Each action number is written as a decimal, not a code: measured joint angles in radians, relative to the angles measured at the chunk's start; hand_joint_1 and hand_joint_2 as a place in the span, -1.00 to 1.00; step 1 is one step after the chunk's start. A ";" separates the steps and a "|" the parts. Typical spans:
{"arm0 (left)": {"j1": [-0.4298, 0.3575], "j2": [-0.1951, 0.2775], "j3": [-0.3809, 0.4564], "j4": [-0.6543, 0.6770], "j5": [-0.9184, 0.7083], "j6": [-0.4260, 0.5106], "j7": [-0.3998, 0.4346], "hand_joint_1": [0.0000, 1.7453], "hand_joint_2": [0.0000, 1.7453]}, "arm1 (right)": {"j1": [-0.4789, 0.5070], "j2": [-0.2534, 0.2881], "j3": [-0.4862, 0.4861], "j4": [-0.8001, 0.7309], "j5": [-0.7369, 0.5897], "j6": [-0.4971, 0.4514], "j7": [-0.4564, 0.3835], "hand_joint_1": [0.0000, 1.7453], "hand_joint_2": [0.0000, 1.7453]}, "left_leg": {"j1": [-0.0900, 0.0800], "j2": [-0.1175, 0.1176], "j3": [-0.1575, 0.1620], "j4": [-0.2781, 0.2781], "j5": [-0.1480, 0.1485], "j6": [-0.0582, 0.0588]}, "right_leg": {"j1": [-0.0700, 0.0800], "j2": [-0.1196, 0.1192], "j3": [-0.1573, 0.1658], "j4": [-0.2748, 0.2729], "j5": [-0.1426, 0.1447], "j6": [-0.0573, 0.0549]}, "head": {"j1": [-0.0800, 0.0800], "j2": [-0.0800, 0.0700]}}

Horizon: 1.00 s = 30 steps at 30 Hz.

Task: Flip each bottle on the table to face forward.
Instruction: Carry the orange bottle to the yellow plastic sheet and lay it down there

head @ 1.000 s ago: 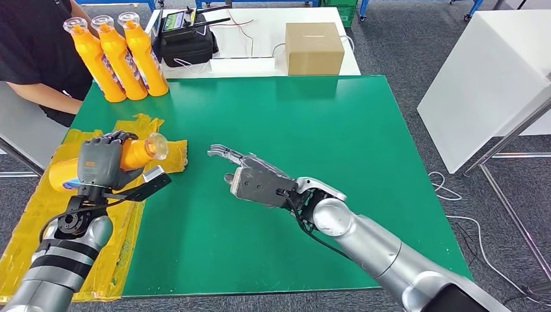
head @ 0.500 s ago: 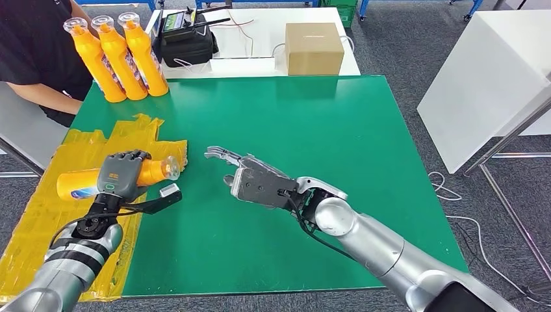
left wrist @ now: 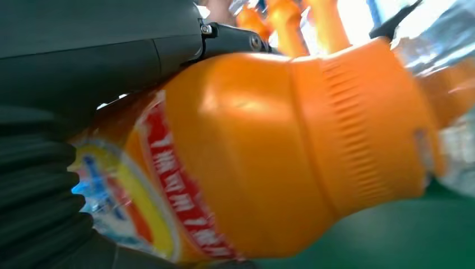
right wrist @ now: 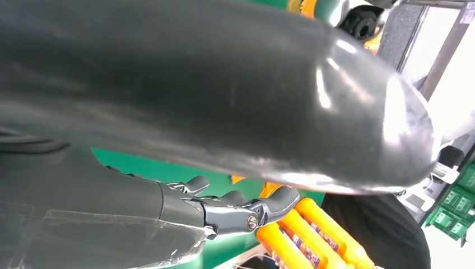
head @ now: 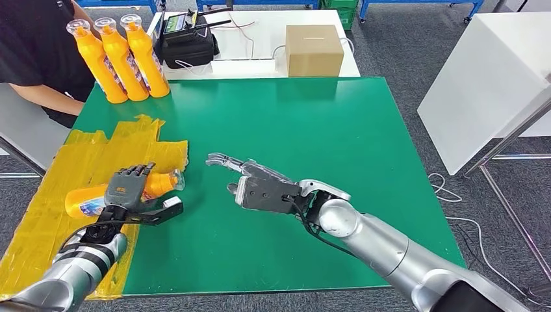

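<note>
An orange bottle [head: 88,200] with a clear cap lies on its side on the yellow tape patch [head: 45,227], cap toward the green mat [head: 325,143]. My left hand [head: 125,188] rests on top of it, fingers [head: 136,171] still bent over its body and the thumb out to the side. The left wrist view shows the bottle [left wrist: 280,151] close up, label visible, under my fingers [left wrist: 235,42]. My right hand [head: 260,188] hovers open and empty over the mat's middle, fingers [right wrist: 235,216] apart. Three more orange bottles [head: 120,58] stand upright at the mat's far left corner.
A person in black [head: 32,52] stands at the far left beside the upright bottles. Behind the mat a white table holds a black bag [head: 188,42] and a cardboard box [head: 314,49]. A white cabinet [head: 487,78] stands to the right.
My left hand has brought the bottle down from a raised, tilted hold until it lies on the tape, and its fingers have only begun to open. The right hand has barely moved.
</note>
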 joint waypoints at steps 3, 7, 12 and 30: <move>-0.012 0.003 0.000 0.027 -0.004 -0.021 0.006 -1.00 -1.00 | 0.000 -0.004 0.002 0.000 0.002 0.002 0.000 -1.00 -1.00 | 0.000 0.000 0.002 0.000 0.000 -0.001 | 0.000 0.000 0.002 0.000 0.000 0.000 | 0.000 0.000; -0.015 0.006 -0.001 0.041 -0.024 -0.013 0.014 -1.00 -1.00 | 0.000 -0.006 0.005 0.000 0.004 0.007 0.000 -1.00 -1.00 | 0.000 0.000 0.003 0.000 0.002 -0.002 | 0.000 0.000 0.002 0.001 0.000 0.000 | 0.000 0.000; -0.004 0.011 -0.004 0.045 -0.033 0.075 0.014 -1.00 -1.00 | 0.000 -0.007 0.005 0.000 0.003 0.009 0.000 -1.00 -1.00 | 0.000 0.000 0.003 0.000 0.002 -0.002 | 0.000 0.000 0.002 0.001 0.000 0.000 | 0.000 0.000; 0.189 -0.109 0.589 -0.512 0.059 0.128 -0.472 -1.00 -1.00 | 0.015 -0.040 0.006 0.001 -0.014 -0.009 -0.019 -1.00 -1.00 | 0.001 0.003 -0.004 0.001 0.001 -0.002 | 0.000 0.005 -0.007 0.000 0.001 -0.001 | 0.000 0.000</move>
